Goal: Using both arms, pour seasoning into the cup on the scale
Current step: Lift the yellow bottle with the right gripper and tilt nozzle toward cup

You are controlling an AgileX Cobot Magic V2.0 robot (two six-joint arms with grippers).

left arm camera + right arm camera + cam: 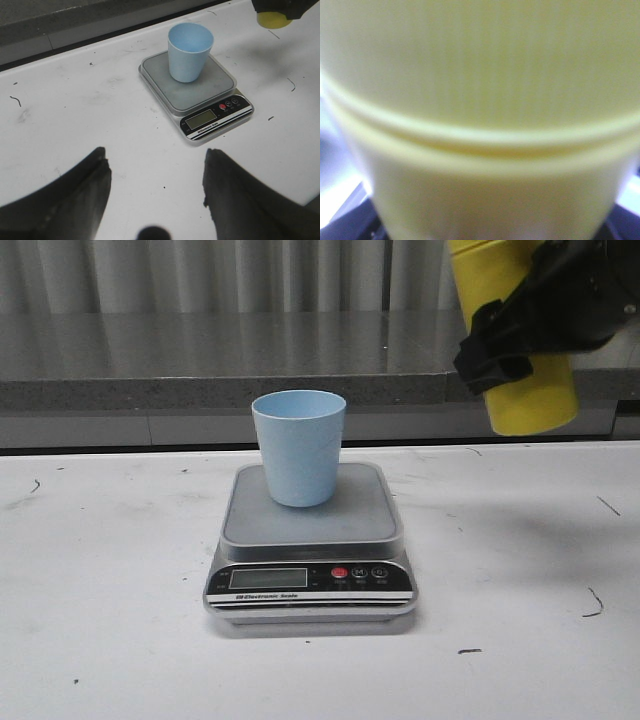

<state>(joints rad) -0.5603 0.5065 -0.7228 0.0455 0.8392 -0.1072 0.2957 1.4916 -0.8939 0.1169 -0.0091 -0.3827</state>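
Right gripper (pixel 510 340) is clamped around the seasoning (pixel 520 390), black fingers wrapped across the bottle's middle, so it is closed on the bottle body. The bottle hangs in the air, up and to the right of the scale (pixel 310 540), well clear of the table (pixel 100 620) and slightly tilted; its top end runs out of the front view, so the nozzle cannot be seen. In the right wrist view the yellow bottle (pixel 480 100) fills nearly the whole picture, blurred, with one ridge line across it; gripper fingers barely show at the lower corners. Left gripper (pixel 155 200) is partly open and holds nothing: two dark fingers (pixel 75 200) spread well apart over bare white table (pixel 75 100), on the near-left side of the scale (pixel 195 90), touching nothing that shows. The cup (pixel 299 447) stands upright on the grey platform of the scale, toward the back edge and about centred side to side; the left wrist view looks into the cup (pixel 190 52), but nothing can be made out inside it. Scale sits flat on the table with its black front panel, display and red button (pixel 339 573) facing the camera; display reading is too small to read. The bottle's base (pixel 272 19) also shows in the left wrist view, beyond the scale and apart from the cup.
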